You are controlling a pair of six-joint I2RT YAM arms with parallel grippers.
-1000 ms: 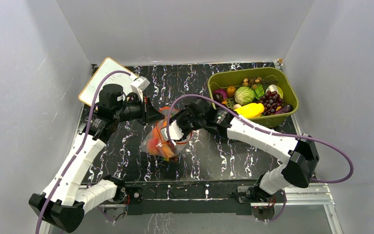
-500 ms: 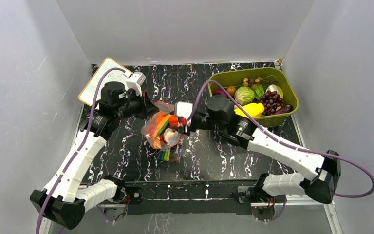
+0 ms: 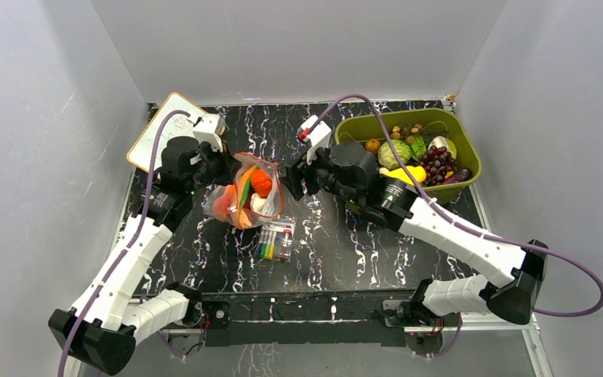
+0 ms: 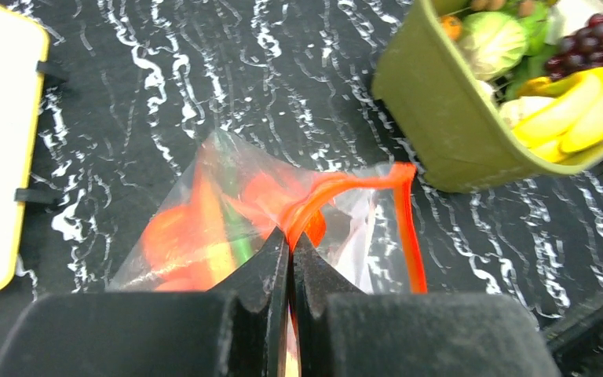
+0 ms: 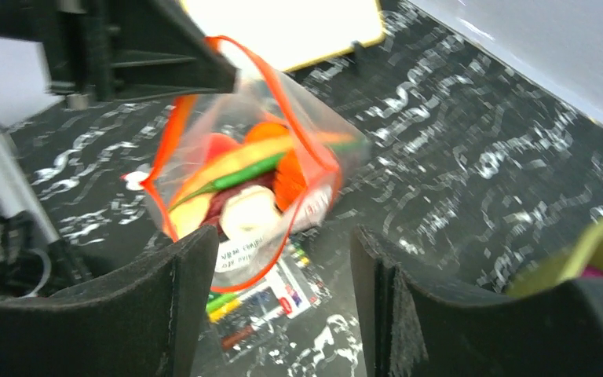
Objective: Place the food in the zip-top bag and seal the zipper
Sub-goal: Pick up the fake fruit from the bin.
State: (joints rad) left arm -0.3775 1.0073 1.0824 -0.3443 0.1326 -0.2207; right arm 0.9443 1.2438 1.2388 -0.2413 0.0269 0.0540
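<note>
Above the black marbled desk (image 3: 338, 243), left of centre, the zip-top bag (image 3: 239, 200) hangs with food (image 5: 243, 208) inside, the left tool (image 4: 289, 245) clamped on its zipper (image 4: 349, 181); the right tool (image 5: 283, 245) gapes apart, empty, just beside it.

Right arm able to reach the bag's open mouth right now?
Probably yes: the right claw is open, empty, facing the zip-top bag, nothing between; the left claw pinches its zipper.

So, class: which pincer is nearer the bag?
Left. The left pincer is shut on the zipper of the bag; the right pincer stands open and empty, apart from the bag, toward the bin.
</note>
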